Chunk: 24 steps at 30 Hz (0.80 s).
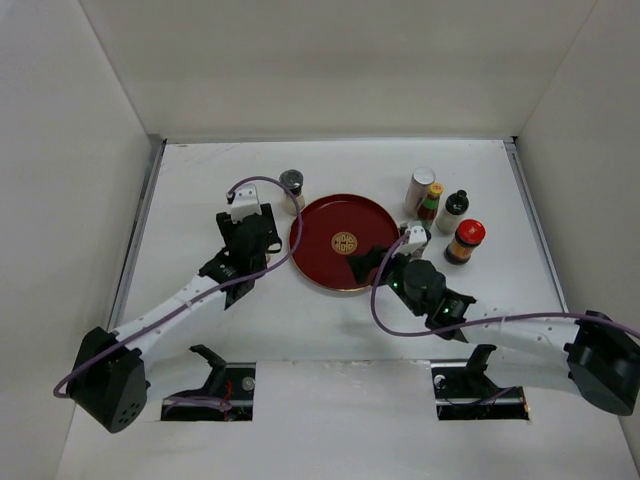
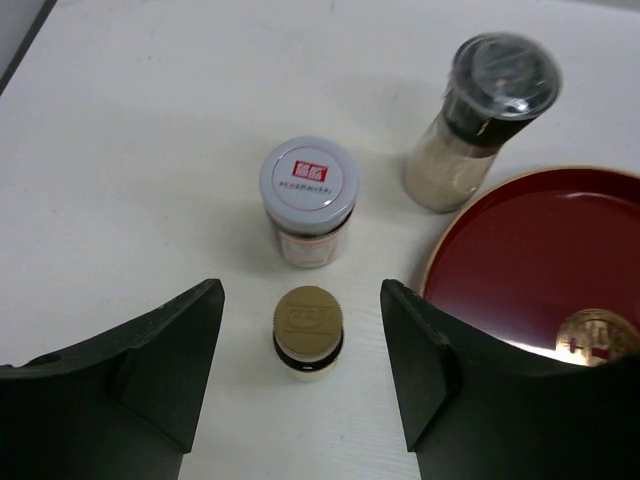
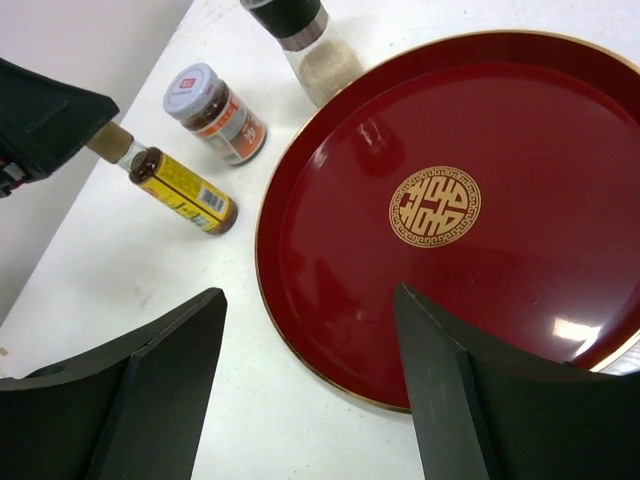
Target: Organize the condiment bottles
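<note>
In the left wrist view my left gripper [image 2: 300,335] is open, its fingers either side of a small yellow-labelled bottle with a tan cap [image 2: 309,328], not touching it. Beyond it stand a silver-lidded jar [image 2: 309,200] and a black-capped grinder [image 2: 480,115]. The right wrist view shows the same bottle [image 3: 180,188], jar [image 3: 215,108] and grinder [image 3: 300,35]. My right gripper [image 3: 310,300] is open and empty over the tray's near rim. From above, a silver can, a green bottle [image 1: 430,204], a black-capped bottle [image 1: 454,210] and a red-capped jar [image 1: 466,241] stand right of the tray.
The round red tray [image 1: 325,215] with a gold emblem lies in the middle of the table and holds nothing. White walls enclose the table on three sides. The left arm [image 1: 180,300] and right arm [image 1: 520,325] reach in from the near edge.
</note>
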Each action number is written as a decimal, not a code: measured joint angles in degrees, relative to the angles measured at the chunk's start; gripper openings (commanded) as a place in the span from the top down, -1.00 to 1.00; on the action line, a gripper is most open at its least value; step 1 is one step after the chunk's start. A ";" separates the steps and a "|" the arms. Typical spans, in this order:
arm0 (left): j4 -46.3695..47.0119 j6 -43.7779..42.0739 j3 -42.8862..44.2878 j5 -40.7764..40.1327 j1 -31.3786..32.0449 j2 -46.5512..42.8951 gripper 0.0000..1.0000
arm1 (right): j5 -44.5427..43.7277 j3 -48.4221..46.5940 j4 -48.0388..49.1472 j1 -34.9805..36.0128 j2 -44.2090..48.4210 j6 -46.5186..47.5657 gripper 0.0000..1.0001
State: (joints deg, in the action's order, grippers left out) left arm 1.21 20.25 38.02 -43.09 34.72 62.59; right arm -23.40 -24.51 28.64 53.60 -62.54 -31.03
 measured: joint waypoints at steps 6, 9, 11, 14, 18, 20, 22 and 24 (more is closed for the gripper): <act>-0.55 1.27 0.00 1.60 -2.34 2.54 -0.16 | 1.05 0.00 0.92 0.00 -3.08 0.04 -0.48; 0.04 1.44 0.00 2.73 -3.21 4.61 -0.07 | 1.77 0.00 1.57 0.00 -4.39 0.04 -0.48; 0.31 1.53 0.00 3.63 -3.91 6.10 0.00 | 2.43 0.00 1.64 0.00 -4.76 0.04 -0.48; 0.79 1.64 0.00 4.85 -4.81 7.87 0.25 | 2.89 0.00 1.90 -0.37 -4.83 0.02 -0.48; 1.53 1.79 0.00 5.81 -5.20 8.90 0.56 | 3.04 0.00 1.95 -0.81 -4.83 0.02 -0.48; 1.42 1.66 0.02 5.88 -5.14 8.79 0.62 | 3.06 0.00 2.08 -1.14 -4.83 0.02 -0.47; 0.76 1.49 0.09 5.90 -4.76 8.33 0.63 | 3.10 0.00 2.29 -1.31 -4.83 0.02 -0.47; -0.70 1.03 0.68 5.79 -4.04 7.15 0.64 | 3.13 0.00 2.45 -1.42 -4.83 0.02 -0.48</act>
State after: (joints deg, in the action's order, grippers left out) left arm 0.51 21.28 38.70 -37.30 30.68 69.73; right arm -20.27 -24.51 31.09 52.18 -67.37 -31.00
